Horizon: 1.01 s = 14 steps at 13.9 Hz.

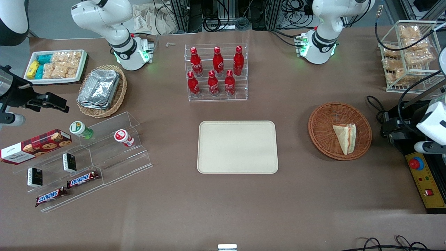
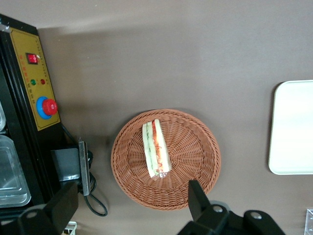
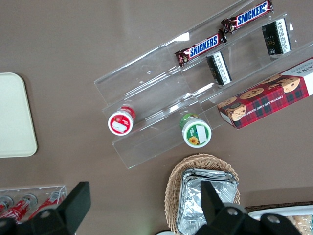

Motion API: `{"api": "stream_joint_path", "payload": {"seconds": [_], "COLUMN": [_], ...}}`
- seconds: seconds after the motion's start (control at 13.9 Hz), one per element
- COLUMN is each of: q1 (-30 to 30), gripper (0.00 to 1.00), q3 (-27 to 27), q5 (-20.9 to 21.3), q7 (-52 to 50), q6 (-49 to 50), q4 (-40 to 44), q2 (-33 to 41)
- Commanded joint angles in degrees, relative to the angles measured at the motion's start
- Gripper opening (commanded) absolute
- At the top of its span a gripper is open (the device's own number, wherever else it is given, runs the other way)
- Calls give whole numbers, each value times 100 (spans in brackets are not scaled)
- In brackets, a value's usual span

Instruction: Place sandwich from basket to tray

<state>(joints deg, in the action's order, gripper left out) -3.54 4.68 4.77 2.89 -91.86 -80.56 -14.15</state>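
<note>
Wicker basket holds sandwich | tool spread, above, apart

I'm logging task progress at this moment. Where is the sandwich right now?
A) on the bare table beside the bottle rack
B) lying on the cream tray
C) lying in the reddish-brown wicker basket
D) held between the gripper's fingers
C: the sandwich lies in the basket; the tray is bare and the open gripper hovers above the basket.

Reddish-brown woven basket at the frame's right holds a white, red, green-layered sandwich; centre, plain cream tray; black gripper.
</note>
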Motion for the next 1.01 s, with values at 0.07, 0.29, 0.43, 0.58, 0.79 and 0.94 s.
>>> {"api": "stream_joint_path", "payload": {"seconds": [0.07,0.29,0.43,0.58,0.79,0.94], "q1": [99,99,99,73,38,20], "gripper": [100,100,100,100,100,100], "q3": [-20,-20,-20,-38,-38,-64], "q5": [24,42,-11,-37,-46,-55], "q7": [-166,-157,-192,-192,-210,-210], "q6": [133,133,185,466,240,-347], "q4": [137,128,84,58,-590,-1475], "q2": [-8,-17,0,53,421,894]}}
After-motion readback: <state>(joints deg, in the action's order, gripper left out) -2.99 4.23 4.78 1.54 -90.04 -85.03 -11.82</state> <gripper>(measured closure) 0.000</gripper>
